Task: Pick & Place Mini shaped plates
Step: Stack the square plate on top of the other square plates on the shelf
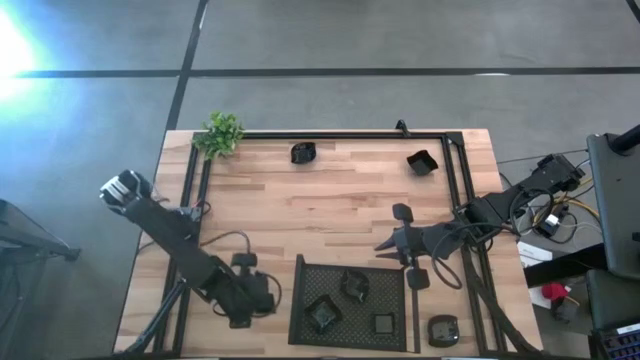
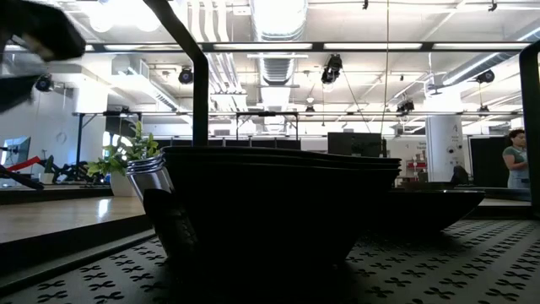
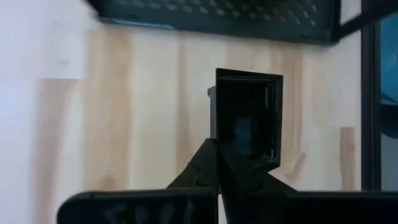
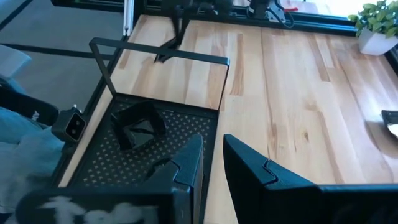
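My left gripper (image 1: pixel 262 293) is just left of the black mesh tray (image 1: pixel 297 300) and is shut on a square mini plate (image 3: pixel 249 115). In the high view that plate is hidden by the gripper. My right gripper (image 1: pixel 392 228) hangs open over the bare wood beyond the tray's far right corner, touching nothing; its own view shows the gap (image 4: pixel 214 158) over the tray's edge. Three mini plates lie in the tray, one of them an angular plate (image 4: pixel 140 124). Others rest on the table: a far-middle plate (image 1: pixel 303 152), a far-right plate (image 1: pixel 422 162) and a near-right plate (image 1: pixel 443 330). My left gripper pinches the square plate between its two fingers by the rim nearest the wrist (image 3: pixel 219 155). The plate's hollow side faces the wrist camera. It is lifted clear of the wood.
A small green plant (image 1: pixel 220 132) stands at the table's far left corner. A thin black frame (image 1: pixel 330 135) runs round the table top. In the low view, dishes in the tray (image 2: pixel 278 203) fill the foreground. A person (image 2: pixel 515 160) stands far back in the room.
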Available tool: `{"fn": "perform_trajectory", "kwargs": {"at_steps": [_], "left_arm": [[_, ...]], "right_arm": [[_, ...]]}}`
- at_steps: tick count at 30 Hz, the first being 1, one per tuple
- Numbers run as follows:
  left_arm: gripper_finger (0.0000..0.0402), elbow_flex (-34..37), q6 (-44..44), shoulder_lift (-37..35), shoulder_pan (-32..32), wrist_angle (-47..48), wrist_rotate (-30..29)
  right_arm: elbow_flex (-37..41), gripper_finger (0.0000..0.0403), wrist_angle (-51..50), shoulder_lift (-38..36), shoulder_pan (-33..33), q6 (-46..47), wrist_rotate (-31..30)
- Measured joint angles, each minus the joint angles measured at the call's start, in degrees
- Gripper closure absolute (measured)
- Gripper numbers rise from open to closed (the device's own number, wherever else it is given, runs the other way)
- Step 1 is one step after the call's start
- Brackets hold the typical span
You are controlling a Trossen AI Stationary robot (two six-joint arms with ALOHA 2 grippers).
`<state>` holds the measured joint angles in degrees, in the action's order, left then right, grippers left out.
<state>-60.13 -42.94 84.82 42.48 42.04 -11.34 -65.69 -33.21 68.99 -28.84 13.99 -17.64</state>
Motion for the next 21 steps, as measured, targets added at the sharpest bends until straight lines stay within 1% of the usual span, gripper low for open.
{"fn": "perform_trajectory", "kwargs": {"at_steps": [4,6,10,13,15,18,21], "left_arm": [[0.0401,-1.62,-1.59,-4.26,0.02,7.66,-5.05],[0.0401,-2.82,-2.65,-6.09,0.0,12.13,-8.64],[0.0401,-6.25,-3.69,-8.11,-0.31,20.67,-18.0],[0.0401,-9.15,-3.11,-8.31,-0.91,24.67,-26.3],[0.0401,-10.57,-1.38,-8.31,-1.63,25.44,-31.79],[0.0401,-12.37,2.71,-7.92,-3.02,24.58,-41.24],[0.0401,-13.41,8.73,-7.66,-4.65,20.54,-49.28]], "right_arm": [[0.0,0.0344,0.0,0.0,0.0,-1.17,-0.19],[0.0,0.0344,0.01,0.0,0.03,-1.35,-0.41],[0.0,0.0344,0.41,0.0,0.04,-4.7,-0.56],[0.04,0.0344,2.48,0.0,0.03,-7.57,-1.57],[0.07,0.0344,4.1,0.26,0.02,-9.53,-4.35],[0.13,0.0344,5.58,0.82,0.02,-12.1,-10.49],[0.15,0.0344,6.6,1.61,0.17,-14.38,-16.44]]}}
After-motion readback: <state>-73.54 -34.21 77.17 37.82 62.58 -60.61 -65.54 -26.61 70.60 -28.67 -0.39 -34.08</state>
